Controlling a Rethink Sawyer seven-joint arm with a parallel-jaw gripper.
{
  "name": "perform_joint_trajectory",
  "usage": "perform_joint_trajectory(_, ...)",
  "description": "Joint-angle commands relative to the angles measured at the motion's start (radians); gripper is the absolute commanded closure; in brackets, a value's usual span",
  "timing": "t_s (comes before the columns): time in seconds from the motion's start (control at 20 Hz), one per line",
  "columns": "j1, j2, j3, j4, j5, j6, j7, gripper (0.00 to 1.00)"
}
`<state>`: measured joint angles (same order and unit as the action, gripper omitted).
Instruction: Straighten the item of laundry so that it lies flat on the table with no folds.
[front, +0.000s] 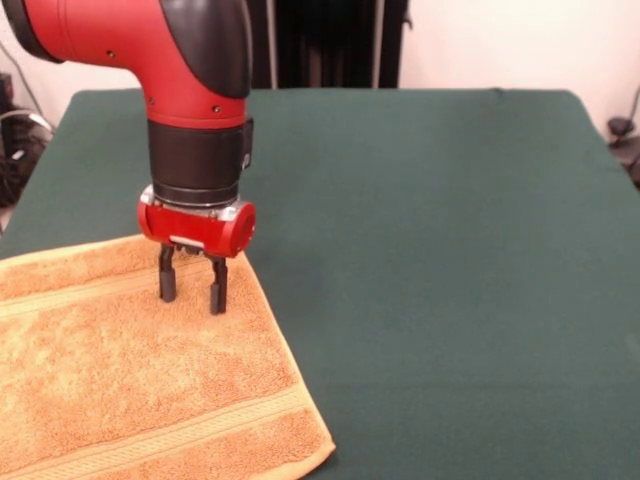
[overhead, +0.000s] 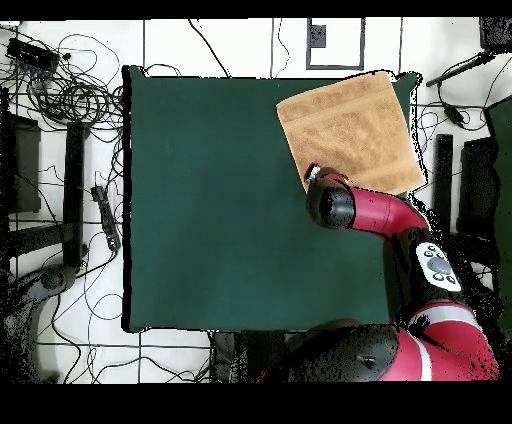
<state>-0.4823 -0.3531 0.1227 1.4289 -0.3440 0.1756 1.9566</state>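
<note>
The item of laundry (front: 130, 380), a golden-orange terry towel with flat woven bands, lies spread at the front left of the table (front: 430, 250) in the front view. It runs off the picture's left and bottom edges. From overhead the item of laundry (overhead: 350, 130) looks flat and roughly square at the table's (overhead: 220, 200) top right corner. My gripper (front: 192, 291) points down at a slight tilt over the towel's far right part. It is open, with nothing between its two black fingers, whose tips are at or just above the cloth. From overhead the arm hides the gripper.
Dark green cloth covers the table to the right of the towel and behind it. In the overhead view, cables (overhead: 60, 90) and dark equipment (overhead: 75, 190) lie on the floor left of the table, and more gear (overhead: 475, 185) stands to its right.
</note>
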Motion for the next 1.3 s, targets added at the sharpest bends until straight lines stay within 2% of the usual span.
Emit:
perform_joint_trajectory(0.05,0.172,0.092,-0.002,0.250,0.107,0.031,0.283,0.00)
perform_joint_trajectory(0.35,0.219,0.046,-0.021,0.304,0.218,0.065,0.294,0.00)
perform_joint_trajectory(0.65,0.281,0.024,-0.053,0.317,0.318,0.081,0.299,0.00)
perform_joint_trajectory(0.95,0.275,-0.005,-0.043,0.322,0.382,0.111,0.248,0.00)
perform_joint_trajectory(1.3,0.241,-0.011,-0.014,0.359,0.400,0.077,0.198,0.00)
